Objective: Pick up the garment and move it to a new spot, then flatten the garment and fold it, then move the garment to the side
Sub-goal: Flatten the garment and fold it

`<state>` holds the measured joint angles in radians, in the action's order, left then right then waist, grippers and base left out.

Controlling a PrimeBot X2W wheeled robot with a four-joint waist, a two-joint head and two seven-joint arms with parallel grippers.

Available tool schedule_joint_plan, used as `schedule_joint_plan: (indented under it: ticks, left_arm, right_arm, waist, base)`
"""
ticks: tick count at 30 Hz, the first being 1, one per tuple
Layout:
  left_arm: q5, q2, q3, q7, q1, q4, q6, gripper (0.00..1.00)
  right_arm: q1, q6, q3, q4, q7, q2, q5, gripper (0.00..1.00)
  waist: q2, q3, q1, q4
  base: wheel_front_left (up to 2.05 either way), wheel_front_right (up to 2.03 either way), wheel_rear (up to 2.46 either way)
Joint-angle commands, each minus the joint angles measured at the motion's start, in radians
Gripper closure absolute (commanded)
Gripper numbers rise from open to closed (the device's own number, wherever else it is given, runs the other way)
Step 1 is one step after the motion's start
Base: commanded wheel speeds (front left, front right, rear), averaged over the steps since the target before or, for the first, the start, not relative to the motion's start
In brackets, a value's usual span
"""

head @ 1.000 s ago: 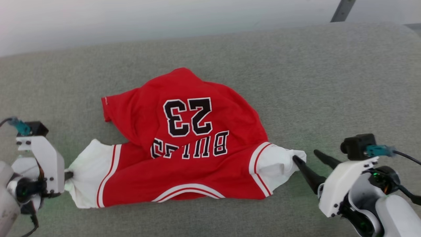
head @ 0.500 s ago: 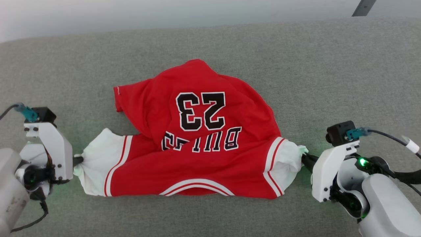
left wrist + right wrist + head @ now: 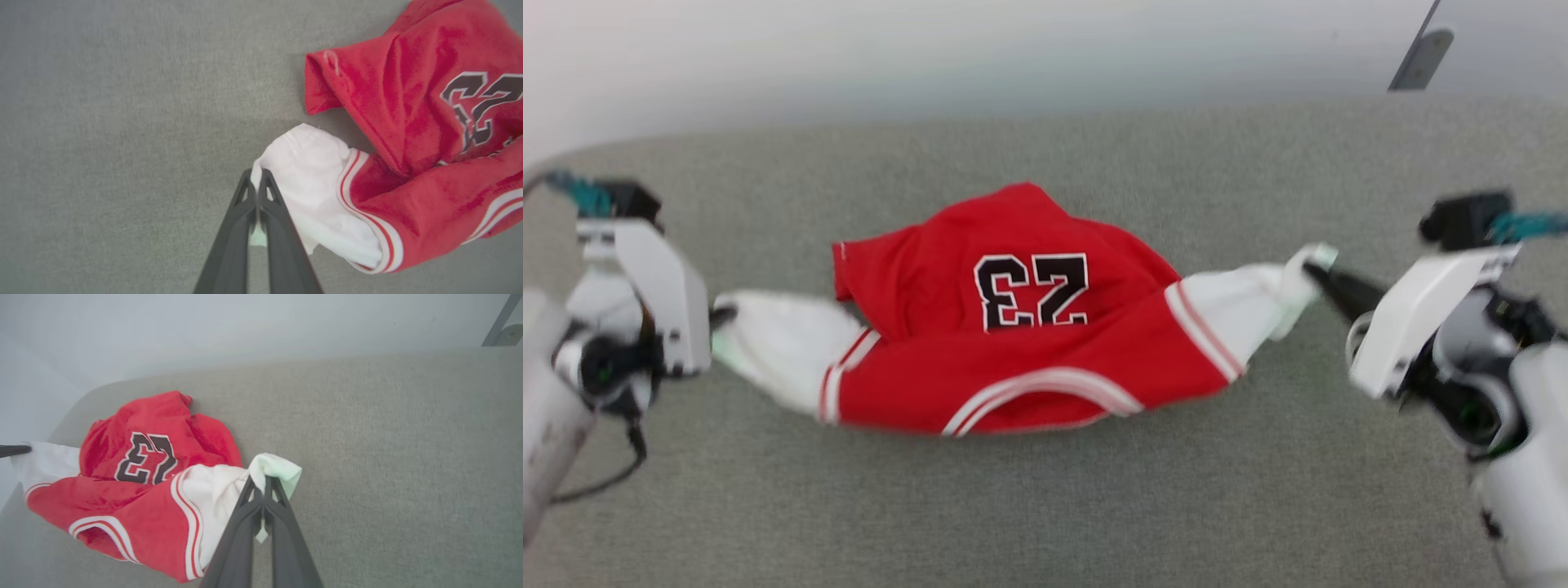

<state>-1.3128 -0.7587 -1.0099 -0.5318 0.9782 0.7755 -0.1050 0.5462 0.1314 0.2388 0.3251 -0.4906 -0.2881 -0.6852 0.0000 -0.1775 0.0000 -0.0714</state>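
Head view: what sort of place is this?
Probably an indoor room with a sofa or padded bench: the red jersey sits on grey woven upholstery with a rounded far edge, backed by a plain pale wall with a metal bar.

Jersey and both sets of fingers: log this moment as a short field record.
garment: red jersey, number 23 showing, crumpled, not flat
left fingers: shut on the jersey's white left end
right fingers: shut on the jersey's white right end
span: jersey stretched between the two grips
surface: grey fabric
fold: not yet begun
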Motion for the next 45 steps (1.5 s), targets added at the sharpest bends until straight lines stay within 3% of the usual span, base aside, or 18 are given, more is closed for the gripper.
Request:
schedule_joint_plan:
  ticks: [1, 9, 21, 32, 41, 45]
  left_arm:
    - [0.003, -0.002, 0.007, -0.01, 0.033, -0.025, 0.012, 1.0]
    - [0.048, -0.015, 0.023, -0.058, 0.188, -0.125, 0.079, 1.0]
    - [0.139, -0.016, 0.05, -0.071, 0.434, -0.097, 0.127, 1.0]
    - [0.195, 0.012, 0.063, -0.004, 0.566, -0.017, 0.11, 1.0]
    - [0.226, 0.06, 0.076, 0.097, 0.645, 0.065, 0.067, 1.0]
    - [0.25, 0.1, 0.085, 0.179, 0.705, 0.112, 0.05, 1.0]
  right_arm:
    - [0.032, -0.002, -0.022, -0.021, -0.011, -0.007, -0.021, 1.0]
    - [0.186, -0.002, -0.094, -0.029, -0.034, 0.004, -0.043, 1.0]
    - [0.474, -0.002, -0.162, 0.112, 0.104, 0.043, 0.043, 1.0]
    - [0.634, -0.002, -0.191, 0.26, 0.2, 0.079, 0.109, 1.0]
    - [0.766, -0.002, -0.159, 0.363, 0.312, 0.103, 0.191, 1.0]
    - [0.846, -0.002, -0.142, 0.422, 0.425, 0.107, 0.265, 1.0]
  waist:
    - [0.0, 0.057, 0.0, 0.014]
    - [0.0, 0.15, 0.0, 0.038]
    - [0.0, 0.189, 0.0, 0.051]
    - [0.0, 0.146, 0.0, 0.05]
    - [0.0, -0.033, 0.0, 0.043]
    - [0.0, -0.131, 0.0, 0.04]
  base:
    - [0.0, 0.0, 0.0]
    - [0.0, 0.0, 0.0]
    - [0.0, 0.0, 0.0]
    - [0.0, 0.0, 0.0]
    - [0.0, 0.0, 0.0]
    - [0.0, 0.0, 0.0]
